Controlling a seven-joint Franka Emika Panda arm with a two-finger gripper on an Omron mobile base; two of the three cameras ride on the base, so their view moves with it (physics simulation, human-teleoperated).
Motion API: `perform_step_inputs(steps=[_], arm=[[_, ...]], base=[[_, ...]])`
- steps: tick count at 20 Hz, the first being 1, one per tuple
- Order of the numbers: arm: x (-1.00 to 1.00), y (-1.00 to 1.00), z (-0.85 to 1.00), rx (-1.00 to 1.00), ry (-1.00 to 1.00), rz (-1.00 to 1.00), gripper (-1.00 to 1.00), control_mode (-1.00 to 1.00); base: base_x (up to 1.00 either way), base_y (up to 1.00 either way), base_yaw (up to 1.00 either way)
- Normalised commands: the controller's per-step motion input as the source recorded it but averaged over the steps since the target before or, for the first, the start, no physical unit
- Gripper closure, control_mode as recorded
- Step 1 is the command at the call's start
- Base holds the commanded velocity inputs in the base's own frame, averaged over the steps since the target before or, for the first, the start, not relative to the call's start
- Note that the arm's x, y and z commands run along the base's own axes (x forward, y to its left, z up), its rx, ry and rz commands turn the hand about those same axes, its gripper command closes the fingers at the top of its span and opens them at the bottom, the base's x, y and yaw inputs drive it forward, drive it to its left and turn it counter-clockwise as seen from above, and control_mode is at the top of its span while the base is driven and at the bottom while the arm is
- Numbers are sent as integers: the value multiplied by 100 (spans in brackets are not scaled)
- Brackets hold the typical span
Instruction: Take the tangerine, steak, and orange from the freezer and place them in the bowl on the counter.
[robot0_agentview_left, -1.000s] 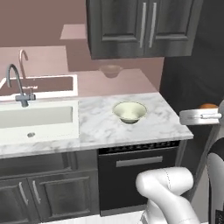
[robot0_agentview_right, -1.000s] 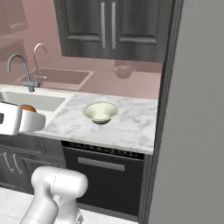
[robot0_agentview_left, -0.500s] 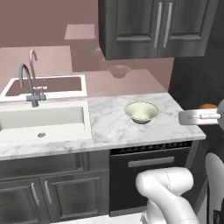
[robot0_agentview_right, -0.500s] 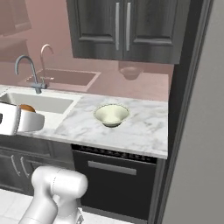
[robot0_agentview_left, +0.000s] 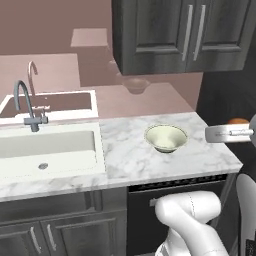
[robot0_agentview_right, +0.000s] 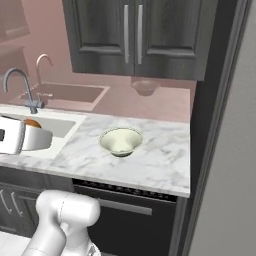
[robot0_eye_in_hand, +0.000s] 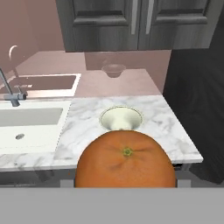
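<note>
The claw (robot0_eye_in_hand: 126, 186) grips an orange (robot0_eye_in_hand: 126, 159), arm raised level.

In the hand view, the near rim of the bowl (robot0_eye_in_hand: 121, 117) is hidden by the orange (robot0_eye_in_hand: 126, 160).

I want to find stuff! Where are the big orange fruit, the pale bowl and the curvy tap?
Round orange-brown fruit (robot0_eye_in_hand: 126, 161), hand view: its front skin.
Shallow cream-green bowl (robot0_agentview_left: 165, 138), left base view: its inside wall.
Curved grey metal faucet (robot0_agentview_right: 19, 85), right base view: its arched neck.
</note>
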Motion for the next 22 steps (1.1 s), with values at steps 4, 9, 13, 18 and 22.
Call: perform_step_inputs(steps=[4, 9, 13, 18, 22], arm=[[0, 0, 0, 0, 0, 0, 100, 100], [0, 0, 0, 0, 0, 0, 100, 100], [0, 0, 0, 0, 0, 0, 100, 100], [0, 0, 0, 0, 0, 0, 100, 100], [0, 0, 0, 0, 0, 0, 100, 100]], base=[[28, 0, -19], [32, 0, -20], [37, 0, -8], [46, 0, -6], [40, -1, -5]])
